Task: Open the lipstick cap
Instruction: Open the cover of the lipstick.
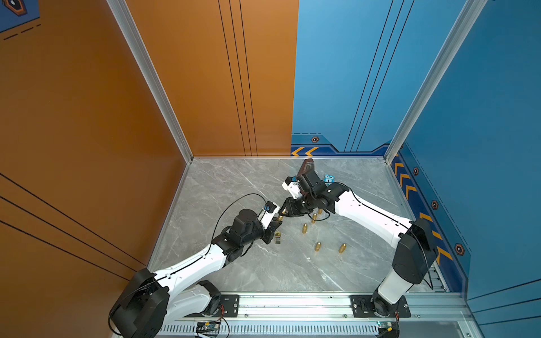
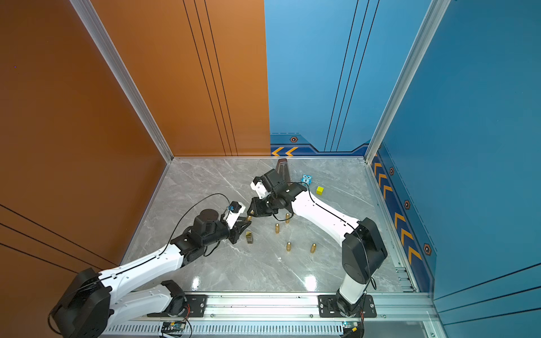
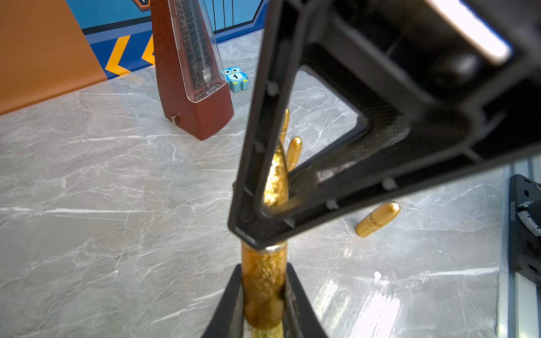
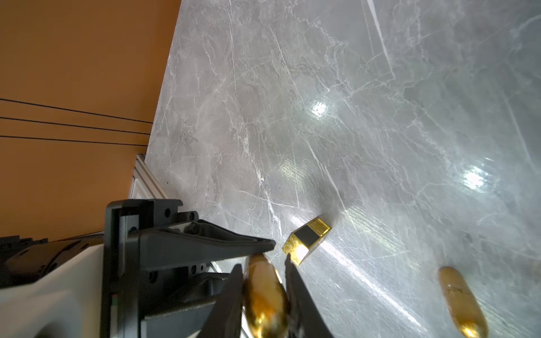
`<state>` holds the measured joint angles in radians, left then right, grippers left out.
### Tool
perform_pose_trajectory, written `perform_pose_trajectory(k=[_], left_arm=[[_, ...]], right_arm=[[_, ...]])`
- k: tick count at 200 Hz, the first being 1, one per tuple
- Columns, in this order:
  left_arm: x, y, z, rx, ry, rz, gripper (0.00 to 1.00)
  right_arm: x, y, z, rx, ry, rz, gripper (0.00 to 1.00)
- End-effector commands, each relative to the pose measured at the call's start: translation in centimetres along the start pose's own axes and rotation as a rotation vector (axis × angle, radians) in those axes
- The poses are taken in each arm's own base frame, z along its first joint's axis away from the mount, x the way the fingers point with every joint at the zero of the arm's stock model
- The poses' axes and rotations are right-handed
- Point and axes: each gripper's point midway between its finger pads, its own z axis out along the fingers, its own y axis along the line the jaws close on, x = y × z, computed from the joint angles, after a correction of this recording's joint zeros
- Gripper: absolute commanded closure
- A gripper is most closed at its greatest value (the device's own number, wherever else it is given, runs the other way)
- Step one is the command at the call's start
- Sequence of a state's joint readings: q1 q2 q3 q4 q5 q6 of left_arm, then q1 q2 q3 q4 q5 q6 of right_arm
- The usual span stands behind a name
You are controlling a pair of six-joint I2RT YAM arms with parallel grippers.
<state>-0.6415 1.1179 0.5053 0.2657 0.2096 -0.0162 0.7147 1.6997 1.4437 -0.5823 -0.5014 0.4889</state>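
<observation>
A gold glitter lipstick [image 1: 280, 217] hangs in the air between my two grippers, left of the table's middle, in both top views. My left gripper [image 3: 263, 292] is shut on its lower body [image 3: 263, 278]. My right gripper [image 4: 265, 281] is shut on the rounded cap [image 4: 265, 295], end to end with the left one. In the left wrist view the right fingers [image 3: 254, 152] hide the joint; a thin silver ring [image 3: 275, 247] shows just below them. In a top view the grippers meet at the lipstick [image 2: 249, 218].
Several other gold lipsticks [image 1: 304, 228] lie or stand on the marble table [image 1: 234, 181] right of the grippers. A square gold-and-black case [image 1: 278, 237] lies just below my left gripper. A brown metronome [image 3: 190, 73], a blue owl block [image 3: 235, 77] and a yellow cube [image 2: 319, 190] sit at the back.
</observation>
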Motion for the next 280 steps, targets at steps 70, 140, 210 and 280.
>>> perform_pose_trajectory(k=[70,140,210,280], left_arm=[[0.6,0.3,-1.0,-0.046,0.017,-0.008,1.00],[2.4,0.7,-1.3,-0.080,0.075,-0.026,1.00],[3.5,1.1,-1.8,-0.110,0.109,-0.028,1.00],[3.8,1.0,-2.3,-0.113,0.099,-0.030,1.00]], right_arm=[[-1.4,0.8,-2.1,-0.001,-0.096,-0.040,0.85],[-3.3,0.4,-4.2,-0.020,-0.179,-0.004,0.85],[-4.1,0.6,-4.5,-0.063,-0.195,0.018,0.85],[-4.3,0.2,-4.6,-0.078,-0.193,0.032,0.85]])
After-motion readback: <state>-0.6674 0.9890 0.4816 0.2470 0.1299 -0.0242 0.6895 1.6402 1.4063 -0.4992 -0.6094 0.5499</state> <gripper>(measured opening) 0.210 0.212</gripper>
